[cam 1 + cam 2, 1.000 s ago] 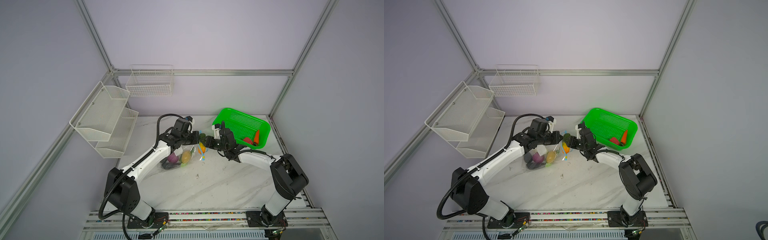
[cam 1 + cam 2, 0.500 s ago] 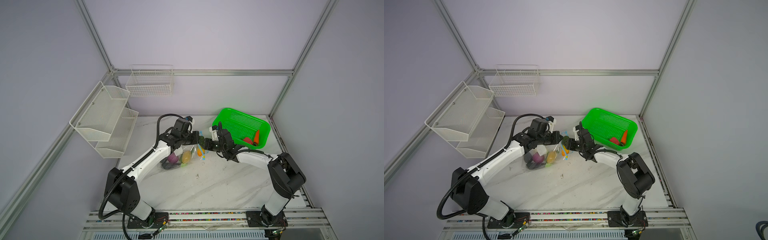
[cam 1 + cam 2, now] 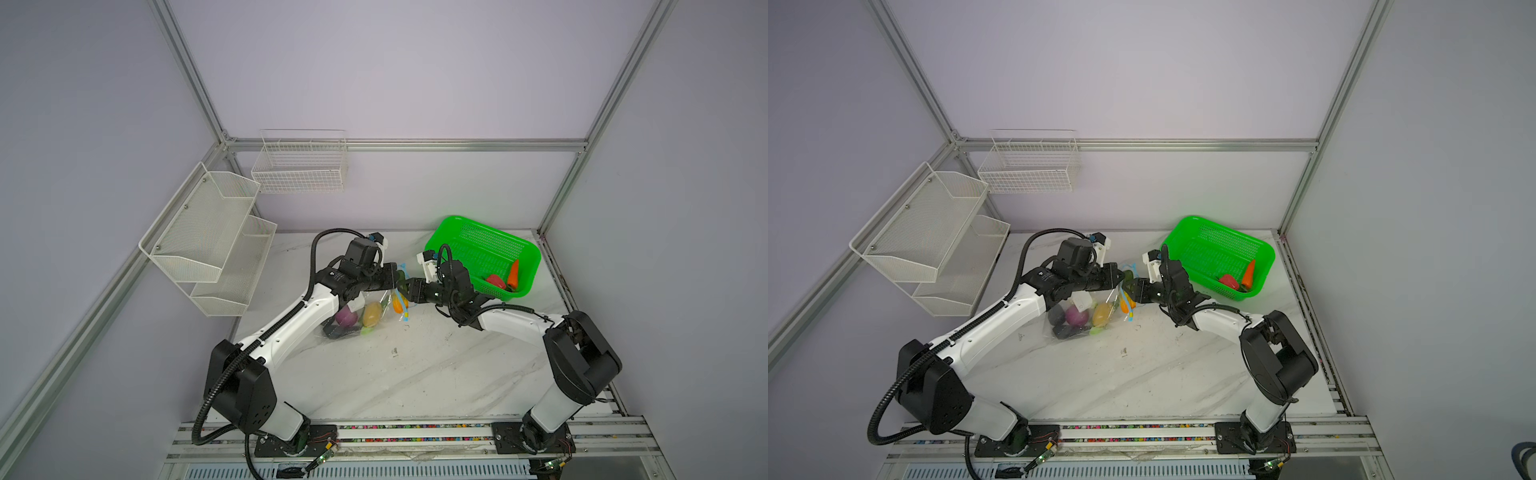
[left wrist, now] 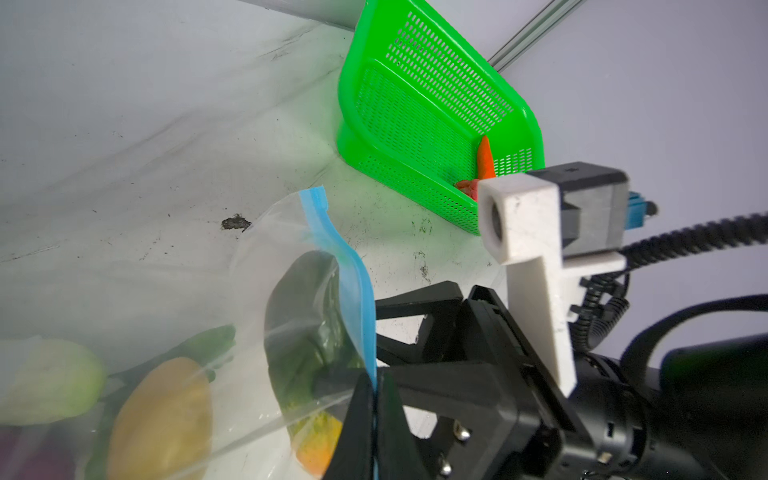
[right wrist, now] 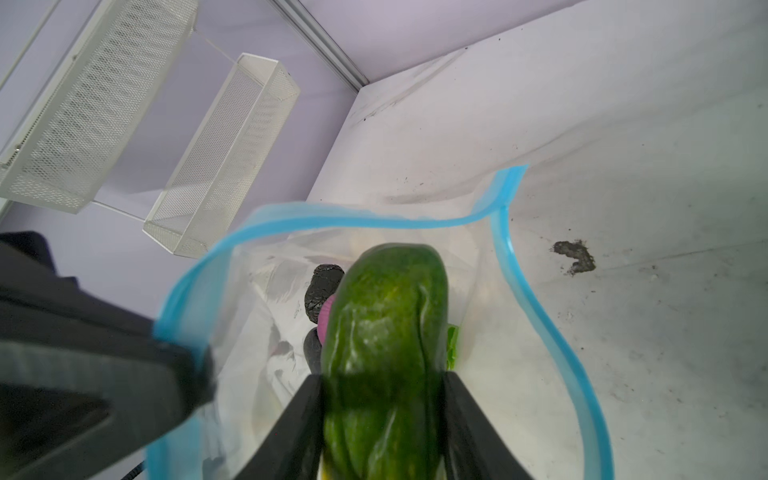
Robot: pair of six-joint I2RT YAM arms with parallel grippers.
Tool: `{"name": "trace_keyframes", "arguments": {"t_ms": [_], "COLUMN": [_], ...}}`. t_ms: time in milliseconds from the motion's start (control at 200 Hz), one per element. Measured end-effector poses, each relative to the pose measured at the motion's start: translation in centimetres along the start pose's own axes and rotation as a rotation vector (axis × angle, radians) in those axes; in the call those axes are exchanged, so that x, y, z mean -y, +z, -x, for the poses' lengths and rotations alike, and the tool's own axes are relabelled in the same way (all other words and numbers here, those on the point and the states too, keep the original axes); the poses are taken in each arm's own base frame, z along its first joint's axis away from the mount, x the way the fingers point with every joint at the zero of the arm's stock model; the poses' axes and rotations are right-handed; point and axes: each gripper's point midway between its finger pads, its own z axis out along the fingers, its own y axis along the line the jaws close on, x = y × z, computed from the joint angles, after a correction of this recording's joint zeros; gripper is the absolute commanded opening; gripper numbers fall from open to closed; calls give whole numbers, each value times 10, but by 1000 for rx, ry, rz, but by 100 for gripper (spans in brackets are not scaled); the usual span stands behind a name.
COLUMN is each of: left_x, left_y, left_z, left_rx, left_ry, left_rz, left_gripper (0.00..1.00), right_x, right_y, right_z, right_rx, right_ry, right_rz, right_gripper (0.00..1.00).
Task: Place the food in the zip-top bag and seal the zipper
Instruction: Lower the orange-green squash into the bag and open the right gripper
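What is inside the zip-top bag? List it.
Purple piece, yellow piece, dark piece, and the green vegetable in the right gripper. The left arm hides the rest.

the zip-top bag [image 4: 253, 266] was thin clear plastic film, crinkled and glossy; its zipper [image 5: 353, 219] a smooth blue strip. the green food piece [image 5: 386, 332] looked waxy and wrinkled. the basket [image 4: 436, 95] was shiny perforated plastic, the table [image 5: 623, 145] scuffed, marble-patterned.

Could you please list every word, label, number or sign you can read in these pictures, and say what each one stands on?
No text can be read anywhere.
The white label on the zip-top bag: too small to read.
The small white mark on the left arm: too small to read.
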Motion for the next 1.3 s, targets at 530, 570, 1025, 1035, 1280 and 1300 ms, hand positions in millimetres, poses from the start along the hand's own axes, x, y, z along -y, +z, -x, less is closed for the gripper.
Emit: {"name": "trace_keyframes", "arguments": {"t_ms": [530,570,1025,1035,1280,1300], "left_x": [0,0,1,1,1,1], "left_y": [0,0,0,0,0,0], "left_z": [0,0,-1,-1,-1,-1], "left_rx": [0,0,-1,-1,-2,-2], "left_ry": [0,0,0,0,0,0], "left_rz": [-1,-1,-2,-2,-3,-3], "left_gripper": [0,0,0,0,0,0], "right_x": [28,29,41,41,37,37], "right_y": [13,13,20,20,20,20], "right_z": [-8,-8,-16,-16,-18,-19], "right_rx": [0,1,-27,-28,-42,-42], "right_ry": [-45,-46,-40,-40,-49,-48], "right_rz": [-88,-94,-125,-124,-101,-100], "right_gripper": [49,49,60,60,65,66]}}
